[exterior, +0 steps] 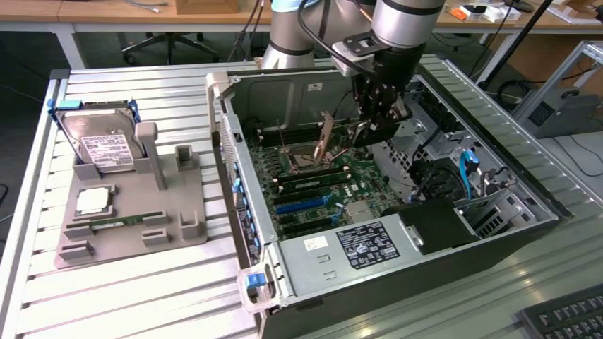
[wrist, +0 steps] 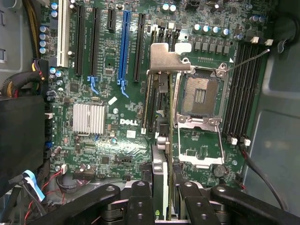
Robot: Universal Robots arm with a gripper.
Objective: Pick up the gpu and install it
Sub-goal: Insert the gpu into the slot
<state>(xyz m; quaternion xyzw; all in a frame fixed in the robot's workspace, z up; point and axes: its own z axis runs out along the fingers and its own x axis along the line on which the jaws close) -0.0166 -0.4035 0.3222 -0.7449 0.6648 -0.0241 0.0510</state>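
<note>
Lying across the exterior frame: a ribbed metal surface (exterior: 141, 282) carrying an open computer case (exterior: 527, 233), office desks running along the top edge. Reading "DELL" on the motherboard (wrist: 112, 105). Gripper (wrist: 161, 187) jaws clamping the gpu (wrist: 161, 117), hanging edge-on at centre frame, above the board.

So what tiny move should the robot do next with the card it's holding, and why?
Probably ease straight down. The gripper holds the gpu edge-on above the motherboard, its metal bracket leading, and it isn't seated in any slot yet. I can't tell whether it's lined up exactly.
</note>
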